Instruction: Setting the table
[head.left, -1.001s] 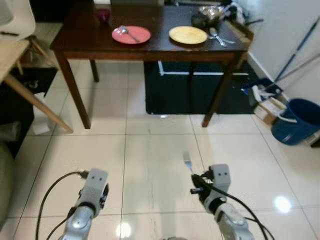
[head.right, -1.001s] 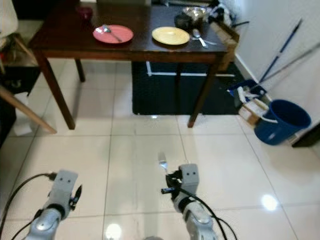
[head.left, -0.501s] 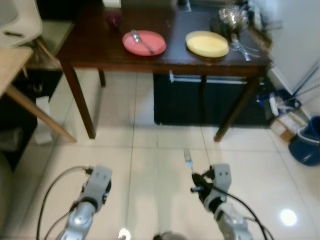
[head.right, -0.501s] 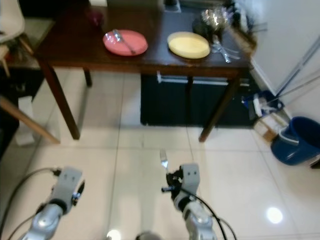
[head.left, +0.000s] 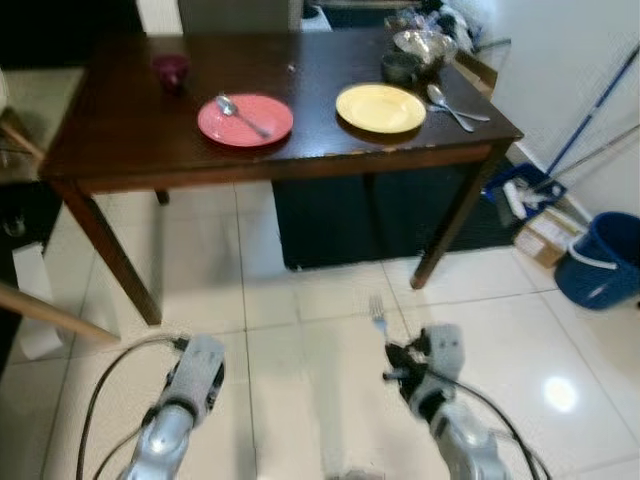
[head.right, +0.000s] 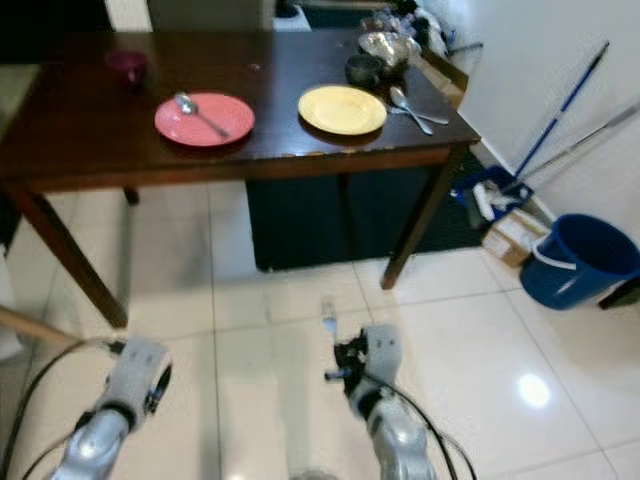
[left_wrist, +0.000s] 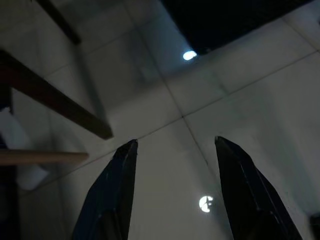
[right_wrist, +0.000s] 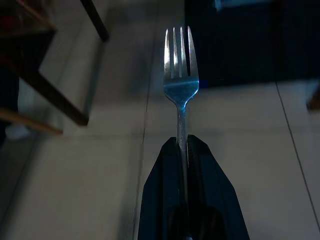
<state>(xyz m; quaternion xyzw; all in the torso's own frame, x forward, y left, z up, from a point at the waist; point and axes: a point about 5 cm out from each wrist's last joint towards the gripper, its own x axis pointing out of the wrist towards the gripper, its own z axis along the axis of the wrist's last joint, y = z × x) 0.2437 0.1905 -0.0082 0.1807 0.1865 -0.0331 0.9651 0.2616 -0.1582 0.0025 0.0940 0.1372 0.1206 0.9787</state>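
Basically the right gripper (right_wrist: 182, 150) was clamped shut on a fork (right_wrist: 179, 75), handle pinched between the two fingers, tines sticking straight out past the tips. Head views showed the fork (head.left: 378, 316) held low over the floor tiles, tines aimed forward at the table (head.left: 120, 130), well short of it

Left gripper (left_wrist: 175, 165) was empty, fingers spread wide over bare tile, arm moving forward at the robot's left

On the table: pink plate (head.left: 270, 125) with a spoon (head.left: 240, 113) lying on it, yellow plate (head.left: 380, 107) bare, more cutlery (head.left: 455, 105) just right of the yellow plate, dark bowl (head.left: 400, 67) and a metal bowl (head.left: 420, 42) behind, small maroon cup (head.left: 170, 68) at far left

Key relation: fork's long axis ran along the gripper's fingers, pointing toward the table edge; yellow plate sat ahead, roughly in line with the right arm, pink plate off to the left. Right arm was the nearer one and already had the fork, so the likely step was carrying it up to a plate, probably the yellow one, which had no cutlery on it. Table top was well above the gripper, so the arm would need raising once close

Blue bucket (head.left: 600, 260) stood on the floor to the right, clear of the path
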